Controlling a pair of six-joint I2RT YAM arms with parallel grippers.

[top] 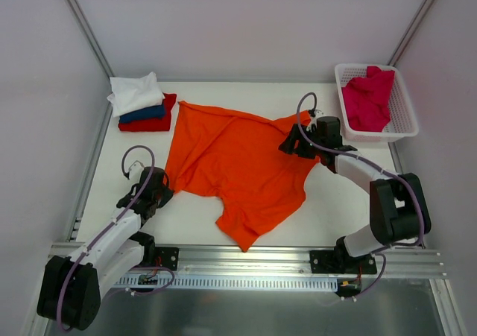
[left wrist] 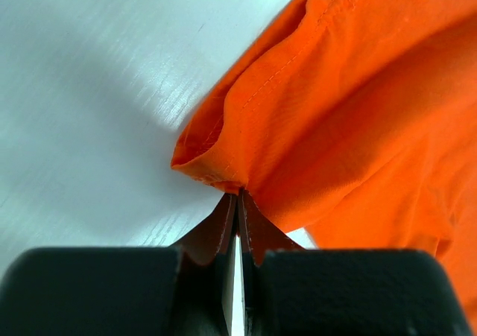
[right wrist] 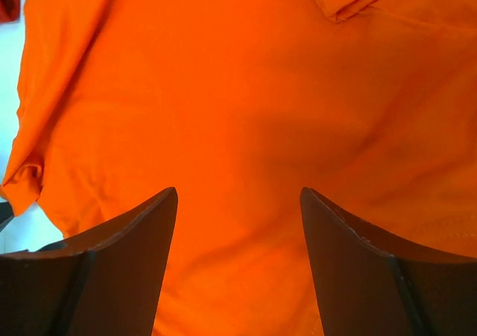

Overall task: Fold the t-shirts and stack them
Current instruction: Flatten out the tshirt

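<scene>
A large orange t-shirt lies spread and wrinkled across the middle of the table. My left gripper is at its lower left edge. In the left wrist view that gripper is shut, its tips pinching a fold of the orange hem. My right gripper is at the shirt's right edge. In the right wrist view it stands open just above the orange cloth, with nothing between its fingers. A folded stack sits at the back left: white t-shirt on top, dark blue, then red.
A white lattice basket stands at the back right with a crimson-pink t-shirt bunched inside it. White walls enclose the table on three sides. A metal rail with both arm bases runs along the near edge.
</scene>
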